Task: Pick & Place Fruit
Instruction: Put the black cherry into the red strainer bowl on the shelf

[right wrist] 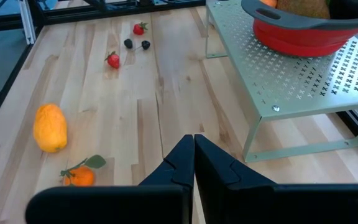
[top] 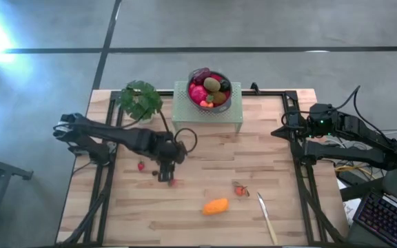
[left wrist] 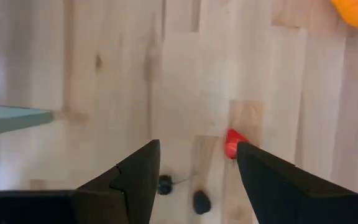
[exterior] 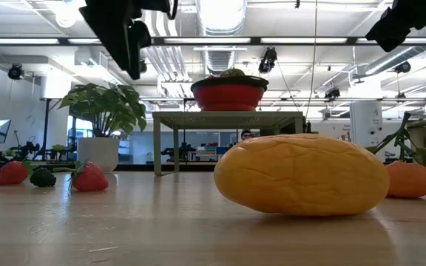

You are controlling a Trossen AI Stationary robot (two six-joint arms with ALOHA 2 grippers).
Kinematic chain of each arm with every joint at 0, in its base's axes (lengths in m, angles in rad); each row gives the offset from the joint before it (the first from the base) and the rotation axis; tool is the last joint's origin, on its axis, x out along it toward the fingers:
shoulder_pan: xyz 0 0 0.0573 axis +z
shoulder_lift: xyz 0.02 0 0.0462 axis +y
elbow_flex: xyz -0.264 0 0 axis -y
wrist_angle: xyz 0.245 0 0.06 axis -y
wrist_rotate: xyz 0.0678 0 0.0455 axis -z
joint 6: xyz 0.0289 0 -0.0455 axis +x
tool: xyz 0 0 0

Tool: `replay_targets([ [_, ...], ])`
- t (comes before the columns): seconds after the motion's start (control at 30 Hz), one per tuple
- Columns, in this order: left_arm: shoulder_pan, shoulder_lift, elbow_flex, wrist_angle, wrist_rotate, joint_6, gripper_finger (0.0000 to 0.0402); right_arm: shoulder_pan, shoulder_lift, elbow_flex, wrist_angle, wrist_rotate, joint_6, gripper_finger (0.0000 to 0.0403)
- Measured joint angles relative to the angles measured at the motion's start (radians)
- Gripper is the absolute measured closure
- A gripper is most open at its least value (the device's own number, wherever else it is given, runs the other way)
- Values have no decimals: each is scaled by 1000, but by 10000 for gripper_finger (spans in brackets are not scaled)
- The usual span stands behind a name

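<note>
My left gripper (top: 166,172) (left wrist: 197,149) hangs open above the table's middle, over a cluster of small fruit. A red strawberry (left wrist: 232,143) lies on the wood beside one finger, and two dark berries (left wrist: 201,201) lie under the gap. A second strawberry (top: 141,165) sits toward the left. An orange oval fruit (top: 216,206) (exterior: 302,174) and a small orange with a leaf (top: 240,189) lie nearer the front edge. A red bowl (top: 220,103) of mixed fruit stands on a pale green perforated stand (top: 185,114). My right gripper (right wrist: 193,146) waits shut at the table's right edge.
A leafy potted plant (top: 140,100) stands at the far left, next to the stand. A slim pale utensil (top: 267,217) lies near the front right. Black frame rails (top: 302,165) run along the table's left and right sides. Bare wood lies between the scattered fruit and the stand.
</note>
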Motion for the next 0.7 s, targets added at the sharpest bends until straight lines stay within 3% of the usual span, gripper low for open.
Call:
replay_targets([
  [0.27,-53,0,-125,146,0,-67,184,0,0,0,0,0,0,394],
  [0.7,-109,0,-229,149,-6,-204,184,0,0,0,0,0,0,394],
])
